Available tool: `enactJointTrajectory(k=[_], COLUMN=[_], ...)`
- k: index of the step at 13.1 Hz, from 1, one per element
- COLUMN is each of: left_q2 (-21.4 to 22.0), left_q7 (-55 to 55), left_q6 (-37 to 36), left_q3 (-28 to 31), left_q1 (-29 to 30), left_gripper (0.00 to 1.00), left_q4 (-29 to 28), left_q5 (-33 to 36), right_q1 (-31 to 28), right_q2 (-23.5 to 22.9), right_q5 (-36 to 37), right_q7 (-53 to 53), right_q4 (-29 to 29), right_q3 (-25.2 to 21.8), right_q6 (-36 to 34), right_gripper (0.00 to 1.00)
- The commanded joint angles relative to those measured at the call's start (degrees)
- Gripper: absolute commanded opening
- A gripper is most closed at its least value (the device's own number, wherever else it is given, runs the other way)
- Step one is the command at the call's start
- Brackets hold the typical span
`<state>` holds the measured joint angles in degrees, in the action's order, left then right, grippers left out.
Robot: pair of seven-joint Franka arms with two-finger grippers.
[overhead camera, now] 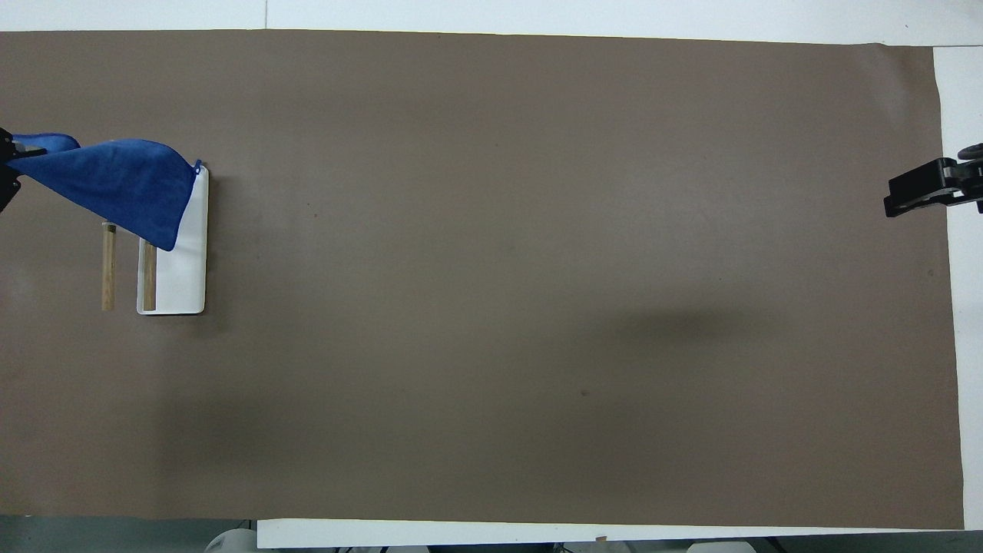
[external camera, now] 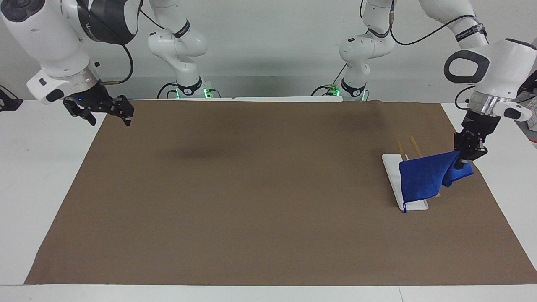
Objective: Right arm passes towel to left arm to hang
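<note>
A brown mat point(external camera: 251, 188) covers the white table point(external camera: 37, 176). At the right of the facing view, the left gripper point(external camera: 463, 162) is clamped on one corner of the blue towel point(external camera: 421, 178), which drapes over a rack of two wooden bars point(external camera: 415, 147) on a white base point(external camera: 413, 204). At the upper left, the right gripper point(external camera: 107, 119) hangs over the mat's edge, fingers spread wide, holding nothing.

In the overhead view, the left gripper point(overhead camera: 6, 169) is cut off by the left edge and the right gripper point(overhead camera: 933, 187) by the right edge. The rack's point(external camera: 394, 176) wooden bars point(external camera: 415, 147) are partly hidden under the blue towel point(external camera: 423, 178).
</note>
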<state>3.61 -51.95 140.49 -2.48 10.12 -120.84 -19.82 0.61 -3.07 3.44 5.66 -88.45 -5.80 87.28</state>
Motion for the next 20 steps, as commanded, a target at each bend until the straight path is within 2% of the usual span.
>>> enactJointTrajectory(k=[1, 5, 9, 12, 13, 14, 15, 19, 20], left_q2=[3.9, 6.0, 6.1, 6.2, 6.3, 6.3, 6.1, 2.7, 2.4], left_q7=[0.9, 5.3, 4.8, 4.6, 4.8, 5.1, 5.2, 5.8, 8.2], left_q6=[-0.8, -0.7, -0.7, -3.0, -4.9, -6.5, -8.0, -10.1, -13.9], left_q3=[-0.2, -0.2, -0.2, -0.3, -0.3, -0.2, -0.2, -0.3, -0.6], left_q1=[2.8, 6.5, 6.8, 6.1, 6.4, 6.8, 6.8, 5.7, 4.8], left_gripper=[0.03, 0.04, 0.07, 0.14, 0.36, 0.96, 1.00, 1.00, 1.00], left_q4=[-4.8, -8.9, -8.9, -8.9, -8.4, -8.0, -6.8, 0.6, 3.3], left_q5=[0.8, 0.9, 0.9, 0.9, 0.9, 0.9, 1.1, 2.0, 7.5], right_q1=[-0.3, -0.1, -0.1, -0.1, -0.1, -0.1, -0.2, -0.4, -0.5], right_q2=[-0.1, 1.2, 1.7, 1.7, 1.8, 1.8, 1.8, 2.8, 3.7], right_q5=[-0.1, -0.1, -0.1, -0.1, -0.1, -0.1, -0.1, -0.1, -0.1], right_q7=[-0.2, -0.2, -0.1, -0.1, 0.0, 0.1, 0.1, -0.1, 0.0], right_q4=[0.5, 0.6, 0.1, 0.1, 0.0, -0.1, -0.1, -2.5, -3.8], right_q3=[0.2, 0.1, 0.3, 0.4, 0.4, 0.4, 0.4, 0.4, 0.4], right_q6=[-1.0, -0.7, -0.6, -0.6, -0.7, -0.7, -0.7, -1.0, -1.0], right_gripper=[1.00, 1.00, 1.00, 1.00, 1.00, 1.00, 1.00, 1.00, 1.00])
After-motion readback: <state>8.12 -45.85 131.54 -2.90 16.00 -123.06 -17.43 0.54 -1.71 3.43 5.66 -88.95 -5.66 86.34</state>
